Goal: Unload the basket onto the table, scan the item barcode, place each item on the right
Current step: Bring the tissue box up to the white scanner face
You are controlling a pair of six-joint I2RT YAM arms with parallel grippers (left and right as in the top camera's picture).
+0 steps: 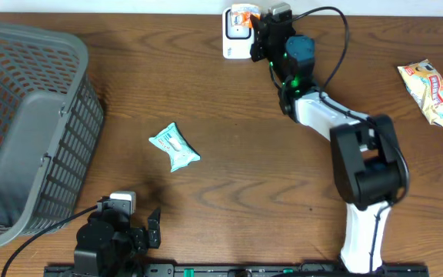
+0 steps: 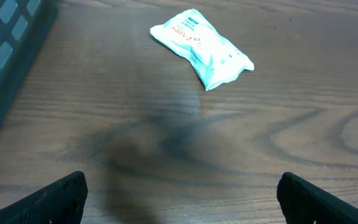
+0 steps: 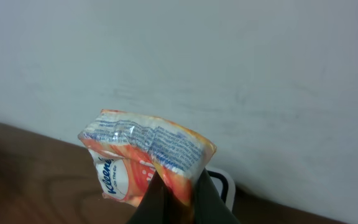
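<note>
With the right pincer (image 3: 176,198) pinched tight on the orange tissue pack (image 3: 146,152) right at the white scanner (image 1: 235,42) and the left pincer (image 2: 182,199) spread wide, idle, far from the scanner, just roll the pack's printed barcode side slowly toward the scanner face, no jerking.

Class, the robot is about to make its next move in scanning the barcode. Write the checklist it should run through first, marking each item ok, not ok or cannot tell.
1. Right gripper shut on the orange tissue pack: ok.
2. Pack held close to the white scanner: ok.
3. Barcode turned toward the scanner: cannot tell; no barcode can be made out in any view.
4. Left gripper open, holding nothing, far from the scanner: ok.
5. Teal pack lying free on the table, out of the right arm's way: ok.
</note>
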